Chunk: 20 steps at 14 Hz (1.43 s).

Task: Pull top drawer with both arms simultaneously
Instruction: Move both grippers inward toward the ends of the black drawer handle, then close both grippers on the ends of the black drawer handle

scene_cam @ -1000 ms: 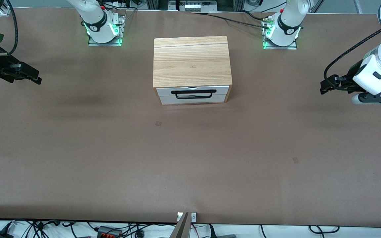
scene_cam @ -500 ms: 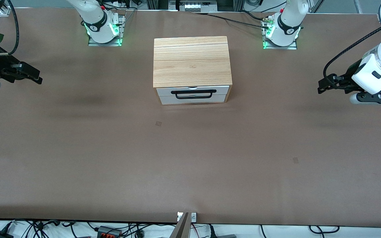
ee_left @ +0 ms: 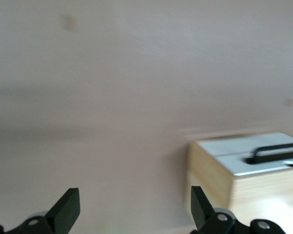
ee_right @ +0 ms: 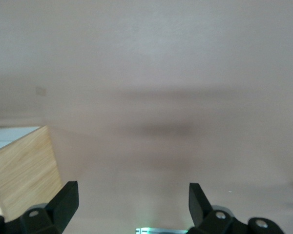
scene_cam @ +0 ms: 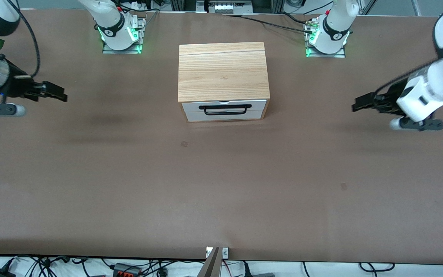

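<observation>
While the top drawer (scene_cam: 223, 105) sits shut in its wooden box (scene_cam: 223, 71) mid-table, the left gripper (scene_cam: 361, 105) at 3 o'clock and right gripper (scene_cam: 57, 94) at 9 o'clock hang wide open, and next must reach its black handle (scene_cam: 225, 109).

**No readable text**

No word, number, brand or sign can be read in these views. The two arm bases (scene_cam: 120, 34) carry small dark marks on their black bands, above the wooden box (scene_cam: 222, 71), but they are too small to make out. The box and the table (scene_cam: 221, 184) show no writing.
</observation>
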Motion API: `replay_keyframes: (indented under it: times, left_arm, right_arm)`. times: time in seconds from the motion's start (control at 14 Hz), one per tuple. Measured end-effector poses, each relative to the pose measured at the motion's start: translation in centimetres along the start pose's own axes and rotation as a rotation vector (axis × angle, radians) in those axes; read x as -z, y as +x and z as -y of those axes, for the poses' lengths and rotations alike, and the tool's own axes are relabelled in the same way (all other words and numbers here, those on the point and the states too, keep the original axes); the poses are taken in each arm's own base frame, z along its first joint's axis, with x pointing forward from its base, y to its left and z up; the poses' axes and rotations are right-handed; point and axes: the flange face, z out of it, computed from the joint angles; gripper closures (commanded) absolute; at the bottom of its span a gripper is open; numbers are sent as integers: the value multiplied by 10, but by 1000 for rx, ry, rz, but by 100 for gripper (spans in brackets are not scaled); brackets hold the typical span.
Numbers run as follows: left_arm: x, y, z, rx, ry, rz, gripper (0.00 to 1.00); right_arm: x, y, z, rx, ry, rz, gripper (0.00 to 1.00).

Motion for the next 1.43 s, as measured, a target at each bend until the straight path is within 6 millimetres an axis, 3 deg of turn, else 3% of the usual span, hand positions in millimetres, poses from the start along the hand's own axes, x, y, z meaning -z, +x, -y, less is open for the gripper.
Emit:
replay_keyframes:
  times: [0.14,0.43,0.64,0.79,0.93,1.07,1.43]
  left_arm:
    - [-47,25,0,-44,-181,90,0]
    - [-139,68,6,-82,-454,187,0]
    - [-198,79,-24,-111,-656,231,0]
    - [-252,85,-37,-159,-757,213,0]
    - [-298,80,-45,-203,-839,190,0]
    - [-330,66,-48,-234,-923,167,0]
    - [-371,33,-49,-233,-1027,155,3]
  right_arm:
    - [-25,5,14,47,104,88,0]
    - [-95,36,40,97,394,220,0]
    - [-140,55,71,165,601,261,0]
    - [-169,65,101,213,721,253,0]
    - [-205,73,133,239,862,177,0]
    - [-247,68,162,248,983,92,0]
    - [-328,41,211,245,1244,-54,0]
